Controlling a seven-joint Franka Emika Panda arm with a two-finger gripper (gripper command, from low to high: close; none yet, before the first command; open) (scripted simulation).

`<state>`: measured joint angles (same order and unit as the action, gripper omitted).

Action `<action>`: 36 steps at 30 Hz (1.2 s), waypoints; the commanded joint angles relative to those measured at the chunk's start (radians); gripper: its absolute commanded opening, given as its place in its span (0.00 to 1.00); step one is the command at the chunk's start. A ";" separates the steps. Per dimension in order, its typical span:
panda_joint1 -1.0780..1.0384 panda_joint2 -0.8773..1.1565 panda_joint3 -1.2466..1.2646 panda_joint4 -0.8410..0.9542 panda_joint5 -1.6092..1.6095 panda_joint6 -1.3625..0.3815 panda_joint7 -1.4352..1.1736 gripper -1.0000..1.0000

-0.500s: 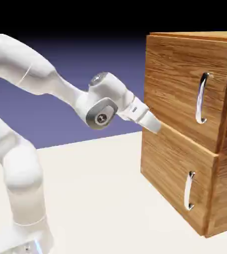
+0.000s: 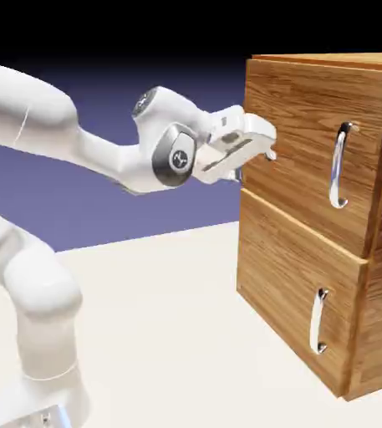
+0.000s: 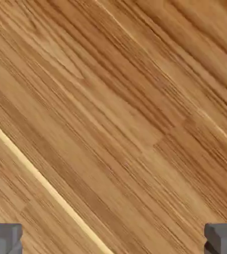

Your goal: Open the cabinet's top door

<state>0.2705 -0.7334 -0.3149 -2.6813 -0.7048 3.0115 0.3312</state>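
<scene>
- Exterior view: the cabinet (image 2: 328, 217) sits on the pale surface (image 2: 160, 334) at the right of the picture, and the top door (image 2: 307, 142) looks fully shut, flush with the box. Its long curved silver handle (image 2: 338, 165) runs vertically near the door's right side. The shorter lower panel (image 2: 294, 292) with its small handle (image 2: 318, 321) is below and isn't what we're after.
- Same view: the gripper (image 2: 265, 150) is up at the top door's left edge, close to the wood, with nothing in it. It's well apart from the handle, which is off to the right across most of the door face. I can't really judge the finger spread from this angle.
- Hand view: the frame is basically all wood grain, crossed diagonally by a pale seam line (image 3: 45, 183). The two grey fingertips (image 3: 3, 239) sit at the bottom corners, about as wide apart as they go, with only wood showing between them. No handle in sight here.
- My read: this is the approach step, nothing grabbed yet. Next move would need the hand to slide across the door face toward the long handle, line the spread fingers up either side of the bar, then close and pull. Worth watching that it doesn't scrape the panel on the way.
</scene>
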 commanded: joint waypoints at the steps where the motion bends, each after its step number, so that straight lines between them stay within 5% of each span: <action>1: 0.016 -0.010 -0.019 0.008 -0.044 -0.002 -0.025 0.50; 36: 0.574 -0.363 -0.700 0.286 -1.566 -0.057 -0.910 0.50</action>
<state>0.8447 -1.0964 -1.0145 -2.3954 -2.2704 2.9547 -0.5790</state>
